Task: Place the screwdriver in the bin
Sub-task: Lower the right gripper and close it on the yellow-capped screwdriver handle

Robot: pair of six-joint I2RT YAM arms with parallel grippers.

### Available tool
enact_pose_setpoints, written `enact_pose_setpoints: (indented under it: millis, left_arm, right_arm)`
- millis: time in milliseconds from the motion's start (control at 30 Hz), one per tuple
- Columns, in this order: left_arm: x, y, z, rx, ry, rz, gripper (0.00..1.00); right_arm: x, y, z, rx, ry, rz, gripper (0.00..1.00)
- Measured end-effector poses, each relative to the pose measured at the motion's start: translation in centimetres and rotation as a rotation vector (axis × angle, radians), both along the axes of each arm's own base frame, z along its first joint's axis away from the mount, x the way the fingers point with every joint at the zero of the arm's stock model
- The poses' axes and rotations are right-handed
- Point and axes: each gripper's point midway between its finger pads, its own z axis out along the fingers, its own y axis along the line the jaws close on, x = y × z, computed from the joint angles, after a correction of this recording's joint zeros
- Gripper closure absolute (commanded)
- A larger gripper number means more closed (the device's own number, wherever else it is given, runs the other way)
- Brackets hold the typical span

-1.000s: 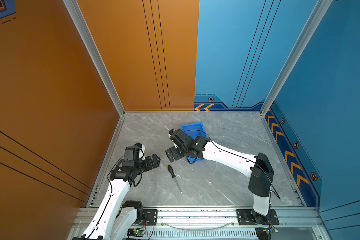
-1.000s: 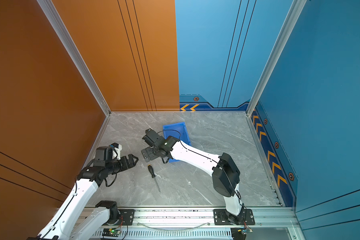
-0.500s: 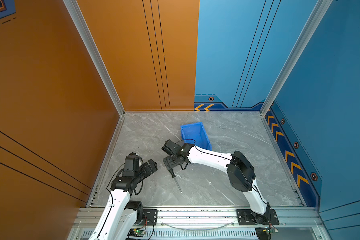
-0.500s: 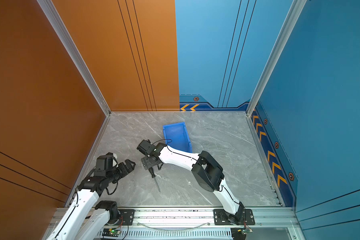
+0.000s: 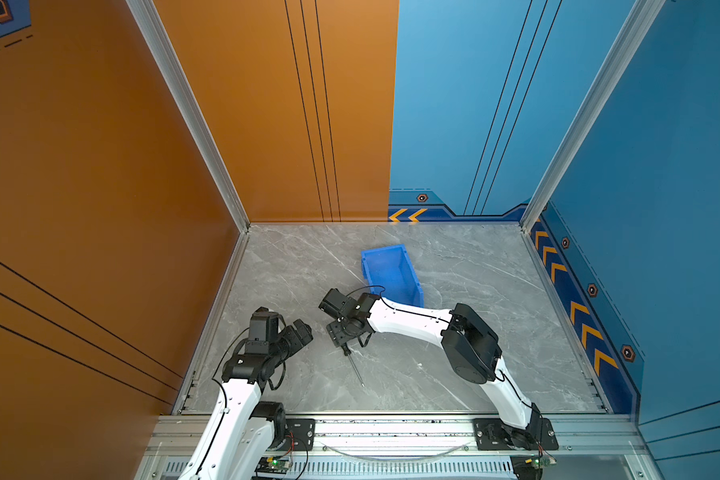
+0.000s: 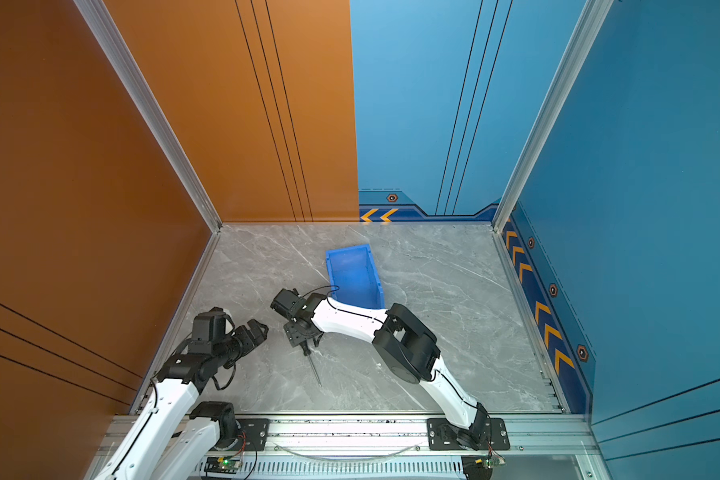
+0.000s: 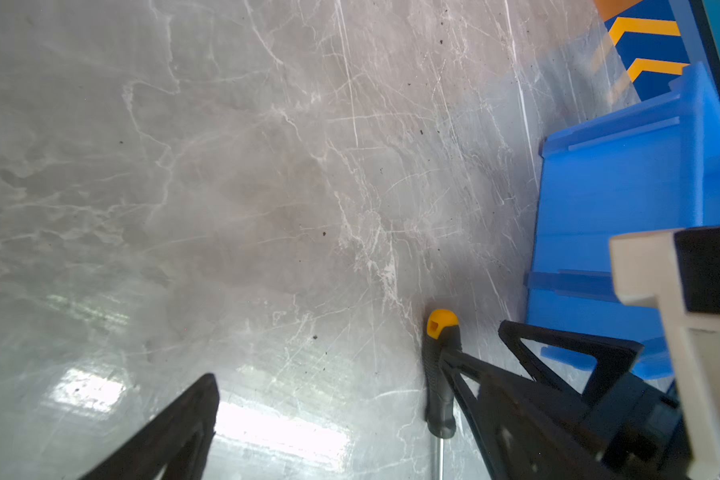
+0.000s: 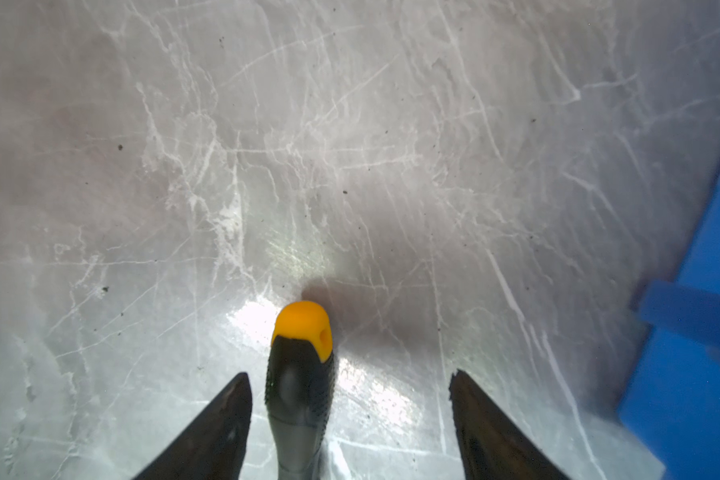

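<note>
Currently the screwdriver (image 8: 300, 386) lies flat on the bench (image 5: 454, 365), just short of the bin (image 5: 387, 272) and wholly outside it. Its orange-capped handle points toward the bin and its shaft toward the front rail. The right tool (image 8: 350, 374) is set down over the black handle, jaws apart, with bench showing on each side, so I record no grip yet. The handle sits nearer one finger (image 8: 229, 415) than the other. I judge that closing will push it sideways or roll it, so I would close slowly and on the textured part. I would check the hold, then lift clear of the bin's wall and lay the shaft along the bin's length. The left tool (image 5: 298, 332) stands aside, appears spread, and holds nothing.
</note>
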Motion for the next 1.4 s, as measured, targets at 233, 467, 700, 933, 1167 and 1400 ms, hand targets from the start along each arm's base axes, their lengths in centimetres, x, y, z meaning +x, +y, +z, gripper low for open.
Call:
enact_pose_setpoints:
  millis: [233,467,700,933,1167,1400]
  left_arm:
    - [0.0,0.2,0.1,0.006,-0.008,0.008,0.02]
    - [0.1,0.2,0.4,0.007,-0.021,0.009,0.02]
    - [0.1,0.2,0.3,0.007,-0.022,0.009,0.02]
    - [0.2,0.2,0.7,0.006,-0.041,0.009,0.02]
    - [0.3,0.4,0.8,0.006,-0.056,0.015,0.02]
    - [0.6,0.4,0.6,0.011,-0.07,0.009,0.02]
  right_arm:
    - [-0.5,0.2,-1.9,-0.022,0.033,0.016,0.4]
    - [-0.6,0.4,-1.9,-0.018,0.038,0.034,0.58]
    - [-0.9,0.5,-1.9,-0.01,0.053,0.043,0.74]
    - [-1.0,0.6,-1.9,-0.008,0.056,0.044,0.86]
    - [-1.0,0.7,-1.0,0.01,0.052,0.039,0.91]
    - [-0.7,0.9,5.2,0.119,-0.01,0.036,0.95]
